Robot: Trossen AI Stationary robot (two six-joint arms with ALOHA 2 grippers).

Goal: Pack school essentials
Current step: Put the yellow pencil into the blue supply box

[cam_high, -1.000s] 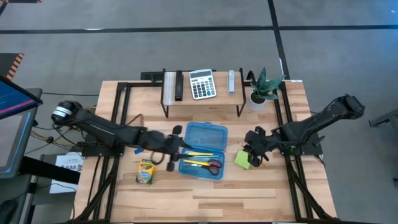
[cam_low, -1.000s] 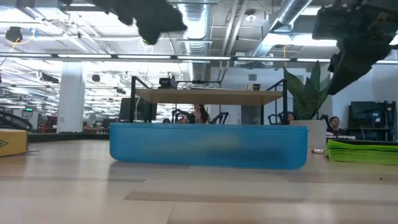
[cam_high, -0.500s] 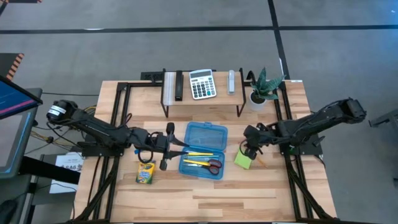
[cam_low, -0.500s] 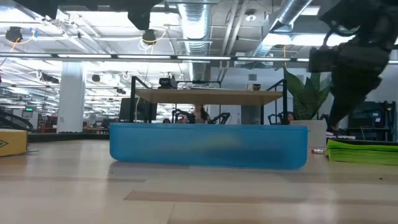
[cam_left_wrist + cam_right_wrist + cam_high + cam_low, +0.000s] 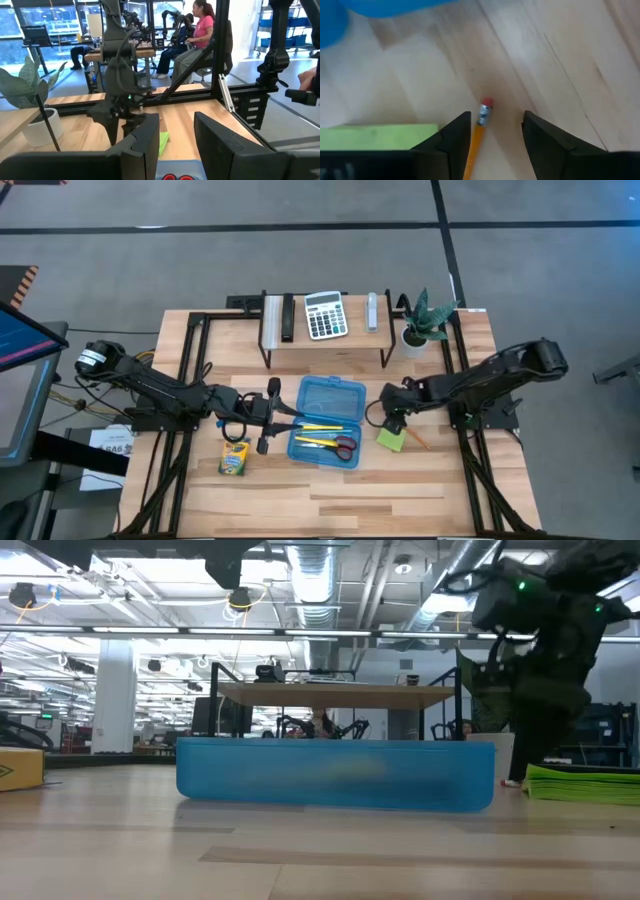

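Observation:
An open blue box [image 5: 330, 387] in the middle of the table holds yellow pencils [image 5: 325, 427] and red-handled scissors [image 5: 340, 445]. A crayon box [image 5: 234, 457] lies to its left. On its right lie a lime-green sticky-note pad [image 5: 390, 438] and an orange pencil [image 5: 417, 439], both flat on the wood. My right gripper [image 5: 390, 423] points down over them, open. Its fingers stand on either side of the pencil's eraser end [image 5: 484, 107] without touching it. My left gripper [image 5: 287, 416] hovers level at the box's left edge, open and holding nothing.
A low rack at the far edge carries a calculator [image 5: 324, 314], with a potted plant [image 5: 420, 325] beside it on the right. Black frame rails run along both sides of the table. People sit in the room behind. Bare wood lies in front of the box.
My right gripper has come down from beside the sticky-note pad to over the pencil's eraser end. My left gripper has drawn back a little from over the blue box toward the table's left edge, then kept still.

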